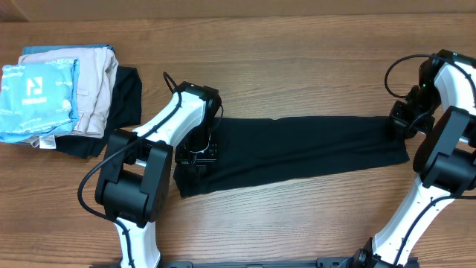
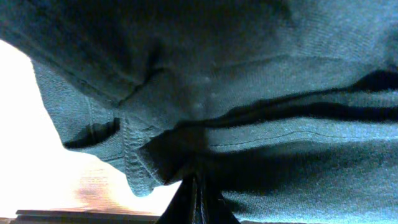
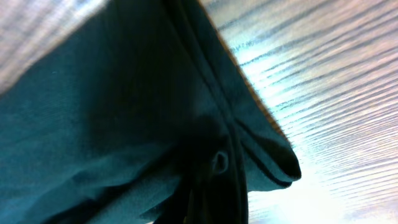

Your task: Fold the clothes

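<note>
Table (image 1: 297,45): wood grain, most of it bare.

Black T-shirt (image 1: 312,149): lies across the middle of the table as a long narrow band, from left of centre almost to the right side, a little askew. No sleeves stick out. I read this as the lengthwise folds done. The crosswise folds are left, since the band is far longer than the folded pieces nearby. Roughly halfway, by my estimate.

Stack at far left, well apart from the band's near end: beige garment (image 1: 93,85), light blue garment (image 1: 37,97) with a white logo lying partly on it, and a dark garment (image 1: 128,97) showing beneath and beside them. All are folded.

Left gripper (image 1: 197,152): sits over the band's left end, close to the table. Its wrist view is filled with black cloth, hems and creases running into the closed fingers (image 2: 186,202) at the bottom edge. Jaws clamped on the shirt.

Right gripper (image 1: 401,123): sits at the opposite end, by the far right corner of the band. Its wrist view shows the doubled edge gathered down into the jaws, with bare table beyond. Also pinched shut on the shirt.

The shirt spans from one gripper to the other, one end in each.
</note>
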You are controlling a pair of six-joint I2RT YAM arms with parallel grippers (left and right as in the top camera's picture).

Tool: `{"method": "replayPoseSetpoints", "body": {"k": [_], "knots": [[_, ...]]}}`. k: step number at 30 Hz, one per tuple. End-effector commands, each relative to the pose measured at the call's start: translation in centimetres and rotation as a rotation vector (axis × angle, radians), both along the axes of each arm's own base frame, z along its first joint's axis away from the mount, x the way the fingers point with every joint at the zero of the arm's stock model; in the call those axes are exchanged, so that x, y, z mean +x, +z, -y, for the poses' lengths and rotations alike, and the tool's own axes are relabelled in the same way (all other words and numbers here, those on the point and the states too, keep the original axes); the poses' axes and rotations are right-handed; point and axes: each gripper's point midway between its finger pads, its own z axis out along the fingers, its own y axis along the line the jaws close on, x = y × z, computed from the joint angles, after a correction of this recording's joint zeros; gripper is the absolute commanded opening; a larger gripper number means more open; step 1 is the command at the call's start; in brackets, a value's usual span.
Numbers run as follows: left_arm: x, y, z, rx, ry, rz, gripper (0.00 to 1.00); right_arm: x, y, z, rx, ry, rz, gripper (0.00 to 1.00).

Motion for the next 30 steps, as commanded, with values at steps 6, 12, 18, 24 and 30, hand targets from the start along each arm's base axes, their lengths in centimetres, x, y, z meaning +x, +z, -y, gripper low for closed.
{"method": "replayPoseSetpoints", "body": {"k": [6,12,18,24,30], "knots": [[-0.2,-0.2,-1.1,0.033,-0.01,-0.003,0.27,-2.0,0.3,-0.2,-0.007,-0.007,-0.049,0.41],[-0.2,2.3,-2.2,0.044,-0.066,-0.046,0.71,2.3,6.7,-1.8,0.115,0.017,0.127,0.61],[4.5,6.5,0.4,-0.069,-0.031,0.101,0.68,3.5,7.4,-3.9,0.191,0.032,0.181,0.54],[4.3,3.6,5.0,-0.261,-0.018,0.119,0.04,3.4,5.5,-8.9,0.263,0.11,0.136,0.04],[4.4,1.5,5.1,-0.258,-0.035,0.149,0.04,2.1,1.6,-15.1,0.307,0.261,0.076,0.04]]}}
